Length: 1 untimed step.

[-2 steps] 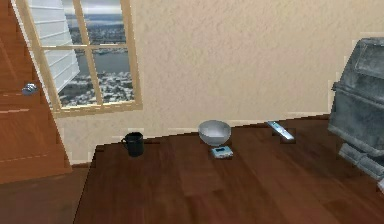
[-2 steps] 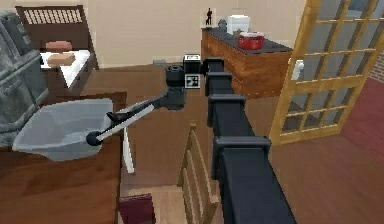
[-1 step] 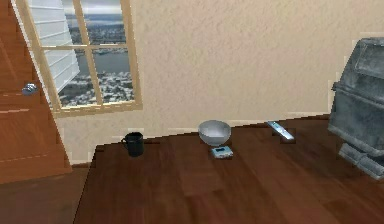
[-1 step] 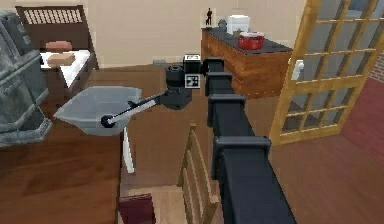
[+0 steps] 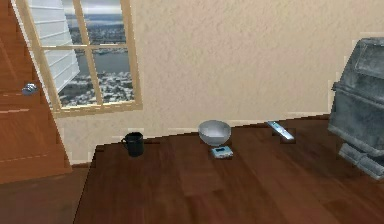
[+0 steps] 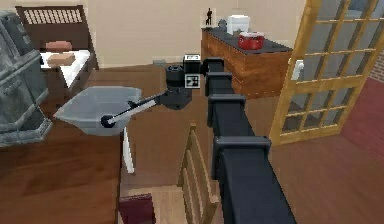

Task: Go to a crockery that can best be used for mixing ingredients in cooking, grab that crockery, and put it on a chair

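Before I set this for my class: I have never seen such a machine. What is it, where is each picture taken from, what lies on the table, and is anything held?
It is a wheeled robot with one arm and a two-finger gripper, working in a simulated house. The forward view looks ahead from the robot over a dark wooden table. On it stand a black mug, a round bowl with a small teal thing in front of it, and a long grey thing near the wall. A grey statue stands at that view's right. The arm side view looks out sideways from the robot's body. The dark bar is the arm. At its far end the gripper holds a pale grey bowl, clear of the table's edge. What looks like a wooden chair shows beside the arm.
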Motion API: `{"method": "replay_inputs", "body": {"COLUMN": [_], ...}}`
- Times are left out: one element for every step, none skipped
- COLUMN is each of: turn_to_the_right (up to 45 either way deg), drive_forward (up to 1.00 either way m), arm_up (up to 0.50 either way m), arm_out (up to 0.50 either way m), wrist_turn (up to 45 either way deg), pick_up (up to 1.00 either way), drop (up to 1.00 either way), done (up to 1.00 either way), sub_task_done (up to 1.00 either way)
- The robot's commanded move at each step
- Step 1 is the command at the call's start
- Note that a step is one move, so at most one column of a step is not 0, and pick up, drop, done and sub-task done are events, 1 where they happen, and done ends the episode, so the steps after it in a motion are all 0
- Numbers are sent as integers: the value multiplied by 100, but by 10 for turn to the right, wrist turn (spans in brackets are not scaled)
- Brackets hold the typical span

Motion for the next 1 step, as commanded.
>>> {"method": "replay_inputs", "body": {"turn_to_the_right": [0], "drive_forward": [0], "arm_up": [-50], "arm_out": [0], "wrist_turn": [0], "pick_up": [0], "drop": [0], "done": [0], "sub_task_done": [0]}}
